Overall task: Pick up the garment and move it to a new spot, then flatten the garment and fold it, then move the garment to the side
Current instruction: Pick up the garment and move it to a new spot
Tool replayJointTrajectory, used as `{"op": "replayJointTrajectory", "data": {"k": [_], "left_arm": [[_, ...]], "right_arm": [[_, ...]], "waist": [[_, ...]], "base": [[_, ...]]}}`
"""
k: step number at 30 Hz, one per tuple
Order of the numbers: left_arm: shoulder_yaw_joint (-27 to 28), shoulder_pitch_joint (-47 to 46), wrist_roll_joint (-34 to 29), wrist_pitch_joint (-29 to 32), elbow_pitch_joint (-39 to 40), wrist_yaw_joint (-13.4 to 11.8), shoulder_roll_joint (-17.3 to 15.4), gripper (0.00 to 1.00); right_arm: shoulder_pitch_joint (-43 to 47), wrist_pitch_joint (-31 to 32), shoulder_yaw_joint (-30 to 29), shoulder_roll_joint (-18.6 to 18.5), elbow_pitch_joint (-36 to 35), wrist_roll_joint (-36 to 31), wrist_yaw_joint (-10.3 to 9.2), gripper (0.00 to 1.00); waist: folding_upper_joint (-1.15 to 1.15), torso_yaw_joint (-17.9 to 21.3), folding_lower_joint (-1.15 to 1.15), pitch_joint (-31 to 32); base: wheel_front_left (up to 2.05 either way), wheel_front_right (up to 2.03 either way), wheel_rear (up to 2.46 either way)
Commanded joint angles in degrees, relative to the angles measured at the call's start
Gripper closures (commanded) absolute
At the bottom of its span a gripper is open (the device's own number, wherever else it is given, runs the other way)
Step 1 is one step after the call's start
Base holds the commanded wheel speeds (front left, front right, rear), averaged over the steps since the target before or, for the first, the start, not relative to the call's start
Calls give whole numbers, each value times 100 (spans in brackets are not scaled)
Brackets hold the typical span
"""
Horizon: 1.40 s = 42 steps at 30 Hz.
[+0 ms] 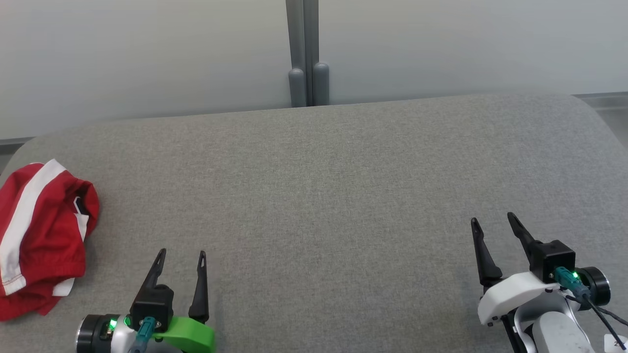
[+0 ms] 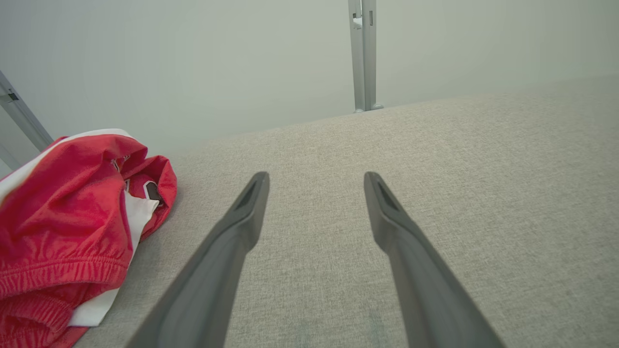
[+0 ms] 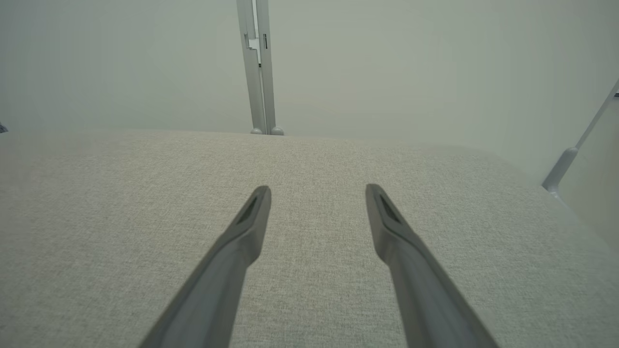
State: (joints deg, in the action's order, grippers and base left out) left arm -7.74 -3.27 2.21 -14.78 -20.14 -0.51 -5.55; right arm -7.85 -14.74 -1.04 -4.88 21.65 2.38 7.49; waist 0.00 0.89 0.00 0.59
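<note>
One garment, red with white stripes, lay crumpled at left edge of frame on grey desk, untouched. Two tools: left tool at lower left, near garment, likely staged for first pick; right tool at lower right, well apart. Both spread wide, empty.

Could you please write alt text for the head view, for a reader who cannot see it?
A crumpled red garment with white stripes lies at the left edge of a grey table. The left gripper and the right gripper are open at the lower left and lower right, neither touching it. A pale wall with a grey post stands behind.
</note>
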Motion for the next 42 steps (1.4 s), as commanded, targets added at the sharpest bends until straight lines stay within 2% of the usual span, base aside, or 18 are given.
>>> {"op": "replayJointTrajectory", "data": {"k": [1,5,8,20,25,34,38,42], "left_arm": [[1,64,-114,-58,1,-30,-3,0],[111,65,-52,-40,-10,-62,20,0],[175,44,-5,-40,-53,-57,44,0],[521,202,59,-40,-204,-47,53,0],[837,427,248,-40,-242,-44,115,0],[1137,603,392,-40,-348,97,217,0],[1313,391,539,-40,-386,145,246,0],[1424,-70,637,-40,-517,348,259,0]], "right_arm": [[26,-58,37,-27,-7,-124,0,0],[7,-52,159,-40,-29,-95,0,0],[-1,-51,318,-51,-52,-70,-1,0],[-226,-48,1038,6,100,142,-1,0],[-356,-48,1457,50,226,227,-1,0],[-400,-48,1727,82,330,262,-2,0],[-487,-48,1805,-21,353,288,-3,0],[-611,-48,1873,-178,324,292,-3,0]], "waist": [[0,-43,0,5],[0,-214,0,-14],[0,-505,0,-41],[0,-2392,0,-110],[0,-2901,0,-130],[0,-3065,0,-216],[0,-2866,0,-396],[0,-2566,0,-723]], "base": [[0,0,0],[0,0,0],[0,0,0],[0,0,0],[0,0,0],[0,0,0],[0,0,0],[0,0,0]]}}
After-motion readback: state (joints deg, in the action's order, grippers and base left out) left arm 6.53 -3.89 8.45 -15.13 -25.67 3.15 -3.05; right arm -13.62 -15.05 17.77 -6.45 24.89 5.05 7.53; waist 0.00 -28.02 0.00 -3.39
